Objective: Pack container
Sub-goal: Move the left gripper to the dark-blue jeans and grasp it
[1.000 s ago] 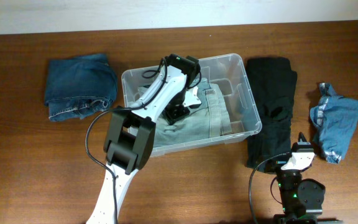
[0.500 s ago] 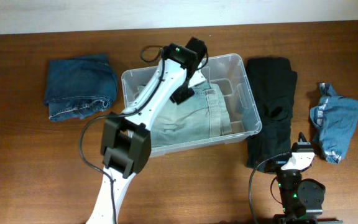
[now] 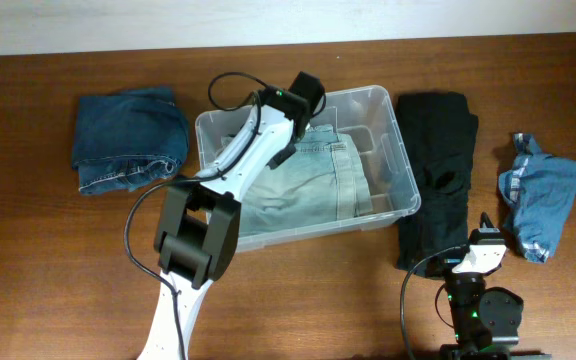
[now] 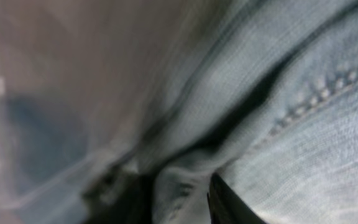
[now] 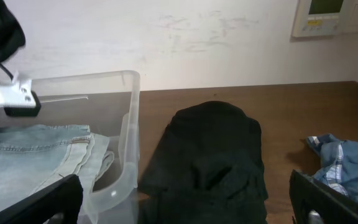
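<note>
L gripper: hanging low over light jeans inside container; jaws can't tell, wrist view blurring.
R gripper: resting near table front edge, fingers spreading wide, holding nothing.
container: sitting mid-table, jeans lying folded inside.
around: black garment lying just R of it; dark jeans lying L.

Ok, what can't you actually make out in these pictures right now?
- Left fingers: the left wrist view is blurred and the left arm covers them overhead, so open or shut is unclear.
- Container bottom: covered overhead by the light jeans.
- Right fingers: cut off by the right wrist view's lower edge.
</note>
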Controlling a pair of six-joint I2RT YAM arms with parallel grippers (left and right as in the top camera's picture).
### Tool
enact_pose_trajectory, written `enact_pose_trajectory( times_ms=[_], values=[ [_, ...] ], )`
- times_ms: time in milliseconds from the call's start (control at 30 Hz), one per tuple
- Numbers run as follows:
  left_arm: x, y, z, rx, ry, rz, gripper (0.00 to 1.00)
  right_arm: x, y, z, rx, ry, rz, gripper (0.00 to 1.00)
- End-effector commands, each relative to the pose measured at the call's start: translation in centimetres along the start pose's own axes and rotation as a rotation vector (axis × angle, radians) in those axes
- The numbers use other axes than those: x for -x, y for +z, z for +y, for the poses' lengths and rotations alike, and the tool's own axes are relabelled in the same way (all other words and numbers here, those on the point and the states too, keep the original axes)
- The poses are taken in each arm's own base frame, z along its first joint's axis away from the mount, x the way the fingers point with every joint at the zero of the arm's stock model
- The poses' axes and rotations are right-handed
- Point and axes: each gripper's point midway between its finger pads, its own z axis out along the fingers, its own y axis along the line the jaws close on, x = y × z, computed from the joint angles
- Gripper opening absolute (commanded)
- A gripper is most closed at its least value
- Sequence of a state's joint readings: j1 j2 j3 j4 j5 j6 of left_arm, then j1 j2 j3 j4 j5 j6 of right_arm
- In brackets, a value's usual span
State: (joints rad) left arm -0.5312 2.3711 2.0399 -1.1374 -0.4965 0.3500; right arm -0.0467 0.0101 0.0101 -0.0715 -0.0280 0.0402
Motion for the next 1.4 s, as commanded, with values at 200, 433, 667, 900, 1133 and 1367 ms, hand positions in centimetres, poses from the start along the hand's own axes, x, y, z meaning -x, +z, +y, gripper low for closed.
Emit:
enact_pose_trajectory(
  times_ms=[200,433,667,900,1133,1367],
  values=[
    [-1.6,0.8,0.5,0.067,-0.008,0.039,0.35,-0.2,0.0,0.1,0.006,-0.006,0.003,0.98],
    [0.5,-11.6,7.2,0.185,-0.222,-0.241,0.80,-0.2,0.0,0.1,0.006,-0.006,0.003,0.98],
    [-4.2,-22.6,14.4,0.162,-0.427,-0.513,1.00,-0.2,0.0,0.1,0.006,-0.006,0.003,0.98],
    [-16.4,-15.3,22.7,-0.147,-1.015,-0.412,1.00,-0.2,0.0,0.1,0.006,-0.006,0.003,0.98],
    [-27.2,-3.5,25.5,-0.455,-1.364,-0.257,1.00,-0.2,0.0,0.1,0.006,-0.006,0.003,0.98],
    [-29.6,7.6,23.7,-0.729,-1.437,-0.232,1.00,-0.2,0.0,0.1,0.006,-0.006,0.003,0.98]
  ],
)
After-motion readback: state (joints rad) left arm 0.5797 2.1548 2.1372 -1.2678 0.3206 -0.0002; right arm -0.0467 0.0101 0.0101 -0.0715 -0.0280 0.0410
